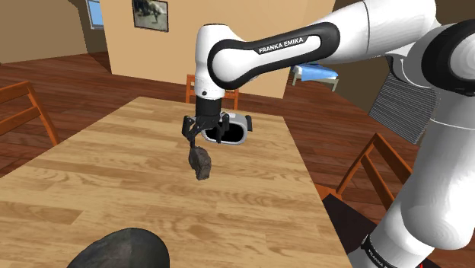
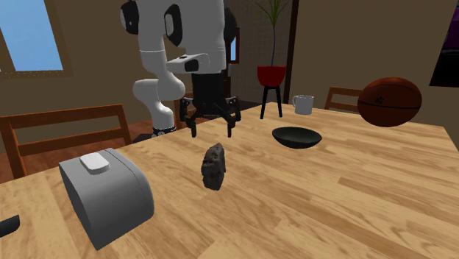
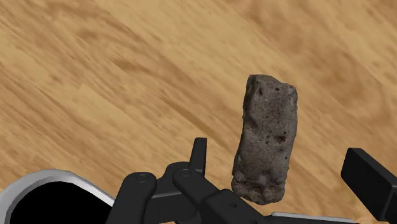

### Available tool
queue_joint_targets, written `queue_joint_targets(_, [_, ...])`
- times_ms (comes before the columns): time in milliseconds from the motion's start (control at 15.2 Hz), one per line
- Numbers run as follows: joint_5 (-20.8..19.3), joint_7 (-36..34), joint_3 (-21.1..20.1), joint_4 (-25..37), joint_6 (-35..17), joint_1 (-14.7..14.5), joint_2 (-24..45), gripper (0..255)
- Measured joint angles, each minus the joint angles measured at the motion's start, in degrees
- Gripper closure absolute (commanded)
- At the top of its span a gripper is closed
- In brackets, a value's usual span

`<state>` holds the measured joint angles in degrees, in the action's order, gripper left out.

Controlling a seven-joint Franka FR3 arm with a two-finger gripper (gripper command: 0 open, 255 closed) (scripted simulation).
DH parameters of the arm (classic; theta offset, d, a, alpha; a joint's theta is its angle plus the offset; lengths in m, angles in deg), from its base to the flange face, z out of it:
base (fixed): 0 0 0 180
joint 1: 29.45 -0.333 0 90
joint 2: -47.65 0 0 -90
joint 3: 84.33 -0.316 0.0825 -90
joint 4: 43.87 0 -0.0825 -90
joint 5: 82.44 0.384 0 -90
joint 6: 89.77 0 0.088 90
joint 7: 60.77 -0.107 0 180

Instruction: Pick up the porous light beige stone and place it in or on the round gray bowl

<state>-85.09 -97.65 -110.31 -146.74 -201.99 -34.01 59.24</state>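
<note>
Stone [image 2: 214, 166], dark grey-brown and porous, seems to lie flat on the worktop [image 2: 353, 199], just under the end effector [image 2: 212, 129], whose fingers are wide apart and hold nothing. Grasping, carrying and placing in the bowl [image 2: 296, 137] are all left to do.

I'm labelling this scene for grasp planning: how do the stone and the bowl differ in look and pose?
The stone is rough, pitted and dark grey-brown; the bowl is smooth, with a dark inside. The stone is long and narrow, lying on its side; the bowl is low, wide and round, opening upward. The stone is just under the open gripper, unclasped; the bowl sits off to one side. Both are on the wooden table.
</note>
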Motion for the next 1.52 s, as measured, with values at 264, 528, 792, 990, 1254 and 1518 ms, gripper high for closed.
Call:
queue_joint_targets(264, [-2.53, -2.92, 0.20, 3.45, -0.97, -1.61, 4.68, 0])
queue_joint_targets(528, [-3.21, -3.27, 0.45, 2.09, -3.51, -1.77, 5.96, 0])
queue_joint_targets(792, [-3.40, -3.47, 0.49, 1.37, -4.54, -1.87, 6.28, 0])
queue_joint_targets(990, [-3.40, -3.47, 0.49, 1.31, -4.60, -1.86, 6.27, 0])
queue_joint_targets(1254, [-3.39, -3.47, 0.48, 1.31, -4.58, -1.87, 6.25, 255])
queue_joint_targets(1518, [-3.39, -3.47, 0.48, 1.31, -4.57, -1.86, 6.25, 255])
